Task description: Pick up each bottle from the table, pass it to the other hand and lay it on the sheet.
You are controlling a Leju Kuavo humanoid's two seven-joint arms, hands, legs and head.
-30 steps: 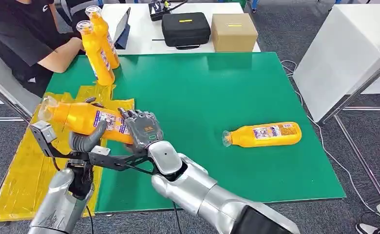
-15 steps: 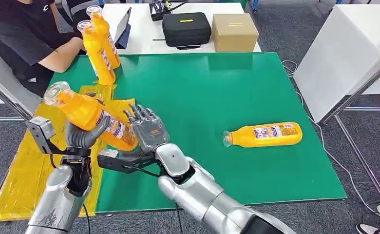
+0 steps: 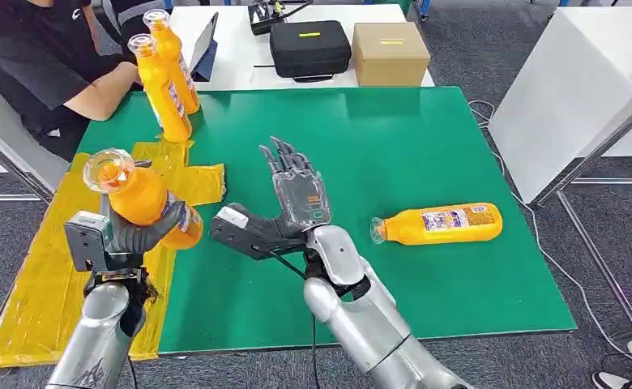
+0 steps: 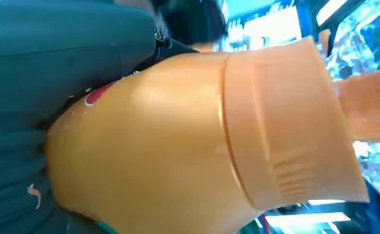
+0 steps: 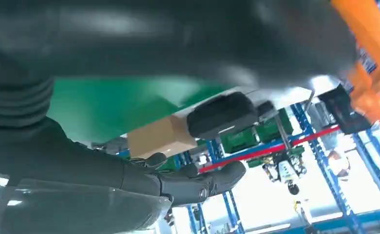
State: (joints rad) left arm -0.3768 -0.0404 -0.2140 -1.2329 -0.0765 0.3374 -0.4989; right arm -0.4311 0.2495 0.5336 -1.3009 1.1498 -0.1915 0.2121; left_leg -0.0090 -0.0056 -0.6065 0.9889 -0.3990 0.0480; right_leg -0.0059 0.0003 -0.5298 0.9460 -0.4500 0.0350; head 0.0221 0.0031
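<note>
Table: green mat [image 3: 394,146], yellow sheet [image 3: 45,275] at its left edge.
Left hand [image 3: 138,231]: I grip the orange bottle [image 3: 138,198], tilted above the sheet.
Right hand [image 3: 296,190]: fingers spread, holding nothing.
Risk: dropped from this height, the round bottle may roll off the sheet.

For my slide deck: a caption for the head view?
Left robot hand holds an orange bottle above the yellow sheet; right robot hand open.

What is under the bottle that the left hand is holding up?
Under the held bottle are the yellow sheet and the green mat's edge. The left hand and bottle cover part of the sheet.
</note>
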